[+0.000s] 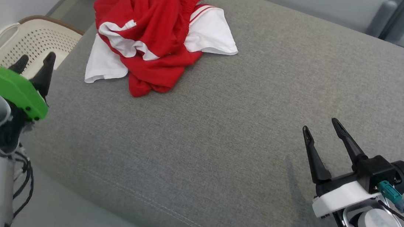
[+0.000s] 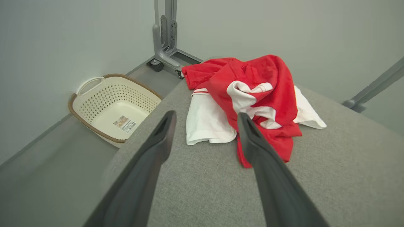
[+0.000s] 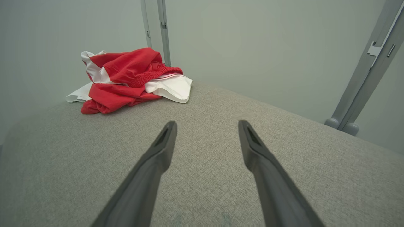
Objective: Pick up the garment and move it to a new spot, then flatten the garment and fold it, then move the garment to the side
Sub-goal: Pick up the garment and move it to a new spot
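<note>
While the garment [image 1: 158, 31] lies crumpled at the counter's [image 1: 221, 148] far left corner, the left pincer [image 1: 37, 57], by the basket [image 1: 35, 38], and the right pincer [image 1: 320, 124], well apart from it, both gape wide, holding nothing.

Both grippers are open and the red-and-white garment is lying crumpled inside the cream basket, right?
Not quite. The garment lies crumpled on the grey cushion, not inside the cream basket, which stands on the floor beside the cushion; the left wrist view shows this plainly. The rest holds: the left gripper and the right gripper are both open.
</note>
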You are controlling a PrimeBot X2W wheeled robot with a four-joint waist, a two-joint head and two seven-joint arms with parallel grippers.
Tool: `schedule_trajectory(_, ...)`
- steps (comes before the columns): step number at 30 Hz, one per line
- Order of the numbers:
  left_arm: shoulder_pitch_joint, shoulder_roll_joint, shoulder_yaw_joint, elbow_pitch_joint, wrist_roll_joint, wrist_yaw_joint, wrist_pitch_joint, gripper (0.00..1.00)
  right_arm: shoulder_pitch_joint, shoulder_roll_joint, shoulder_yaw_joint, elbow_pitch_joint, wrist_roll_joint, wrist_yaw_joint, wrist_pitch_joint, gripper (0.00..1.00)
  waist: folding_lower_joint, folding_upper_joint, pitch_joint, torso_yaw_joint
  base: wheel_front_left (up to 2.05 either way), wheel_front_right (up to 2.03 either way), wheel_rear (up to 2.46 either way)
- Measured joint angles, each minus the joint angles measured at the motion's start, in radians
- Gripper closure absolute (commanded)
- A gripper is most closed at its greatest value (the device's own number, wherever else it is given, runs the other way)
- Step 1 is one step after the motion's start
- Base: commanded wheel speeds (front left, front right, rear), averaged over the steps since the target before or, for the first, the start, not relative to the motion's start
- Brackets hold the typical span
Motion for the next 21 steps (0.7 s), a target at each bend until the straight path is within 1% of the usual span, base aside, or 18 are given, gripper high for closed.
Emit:
schedule_trajectory(2, -0.059, -0.026, 0.049, 0.013, -0.103, 0.0, 0.08, 0.0, -0.01, 0.003, 0.008, -0.005, 0.0, 0.002, 0.0, 0.0, 0.0, 0.0, 0.023, -0.02, 0.0, 0.0, 0.0)
schedule_trajectory(3, -0.089, -0.027, 0.06, 0.015, -0.135, 0.0, 0.119, 0.0, -0.017, 0.006, 0.008, -0.005, 0.001, 0.002, 0.0, 0.0, 0.0, 0.0, 0.035, -0.03, 0.0, 0.0, 0.0)
schedule_trajectory(5, -0.149, -0.023, 0.092, 0.019, -0.182, 0.0, 0.191, 0.0, -0.033, 0.007, 0.014, -0.005, 0.001, 0.008, 0.0, 0.0, 0.0, 0.0, 0.058, -0.053, 0.0, 0.0, 0.0)
schedule_trajectory(7, -0.196, -0.008, 0.125, 0.022, -0.203, 0.005, 0.247, 0.0, -0.058, 0.008, 0.018, -0.012, 0.001, 0.013, 0.0, 0.0, 0.0, 0.0, 0.082, -0.076, 0.0, 0.0, 0.0)
schedule_trajectory(9, -0.238, 0.009, 0.17, 0.025, -0.237, 0.046, 0.292, 0.0, -0.088, 0.01, 0.02, -0.025, 0.001, 0.015, 0.0, 0.0, 0.0, 0.0, 0.106, -0.1, 0.0, 0.0, 0.0)
schedule_trajectory(12, -0.288, 0.041, 0.193, 0.026, -0.252, 0.079, 0.361, 0.0, -0.131, 0.009, 0.02, -0.037, 0.001, 0.015, 0.0, 0.0, 0.0, 0.0, 0.145, -0.136, 0.0, 0.0, 0.0)
schedule_trajectory(16, -0.354, 0.082, 0.192, 0.009, -0.25, 0.113, 0.437, 0.0, -0.181, -0.007, 0.016, -0.044, 0.001, 0.022, 0.0, 0.0, 0.0001, 0.0, 0.216, -0.19, 0.0, 0.0, 0.0)
schedule_trajectory(19, -0.392, 0.086, 0.192, 0.004, -0.248, 0.133, 0.458, 0.0, -0.217, -0.01, 0.01, -0.054, 0.001, 0.022, 0.0, 0.0, 0.0001, 0.0, 0.261, -0.217, 0.0, 0.0, 0.0)
schedule_trajectory(21, -0.402, 0.085, 0.184, 0.006, -0.242, 0.135, 0.461, 0.0, -0.24, -0.011, 0.008, -0.055, 0.001, 0.022, 0.0, 0.0, 0.0001, 0.0, 0.291, -0.233, 0.0, 0.0, 0.0)
